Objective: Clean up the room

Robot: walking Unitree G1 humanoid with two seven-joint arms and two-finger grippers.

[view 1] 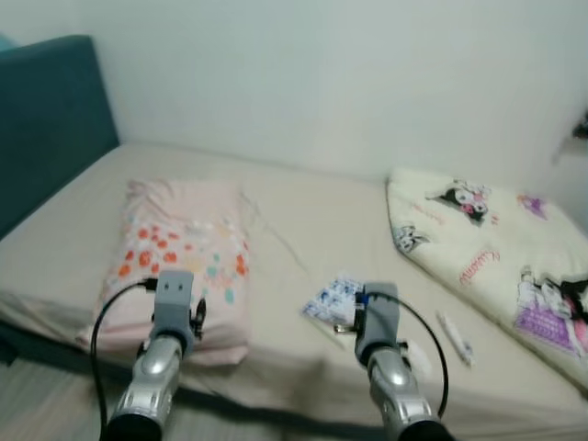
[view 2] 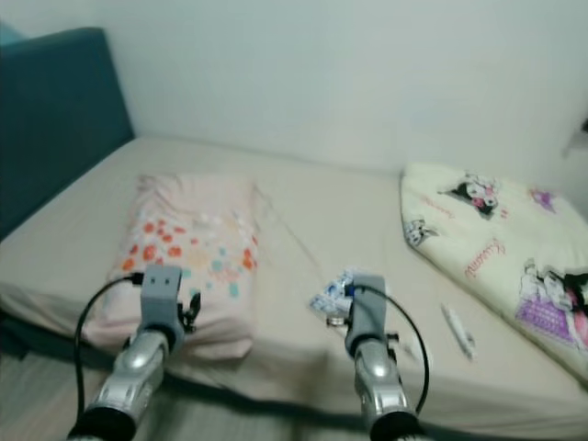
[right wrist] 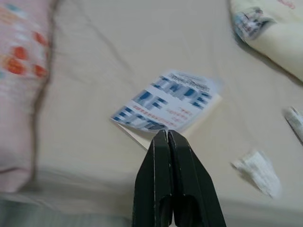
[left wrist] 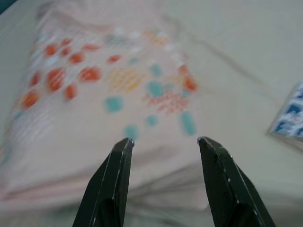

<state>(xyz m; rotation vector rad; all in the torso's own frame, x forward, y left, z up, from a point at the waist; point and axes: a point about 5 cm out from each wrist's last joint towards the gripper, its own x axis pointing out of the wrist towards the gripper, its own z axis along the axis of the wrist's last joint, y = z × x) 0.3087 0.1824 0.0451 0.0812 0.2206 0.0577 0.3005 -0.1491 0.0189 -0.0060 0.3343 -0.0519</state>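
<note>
Beige-sheeted bed [view 1: 303, 220] is faced with left gripper [left wrist: 163, 142] held jaws apart over the pink dotted pillow [view 1: 184, 253], right gripper [right wrist: 168, 135] jaws closed, empty, aimed at the blue-and-white printed book [right wrist: 168, 101].

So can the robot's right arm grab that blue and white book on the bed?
Probably yes. The right gripper points at the blue-and-white book lying flat on the bed sheet, with nothing between them. Its fingers are shut, though, so it must open first.

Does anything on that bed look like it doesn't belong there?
Yes: a blue-and-white book, a crumpled white scrap and a small white tube lie loose on the sheet between the pink pillow and the cartoon blanket.
</note>
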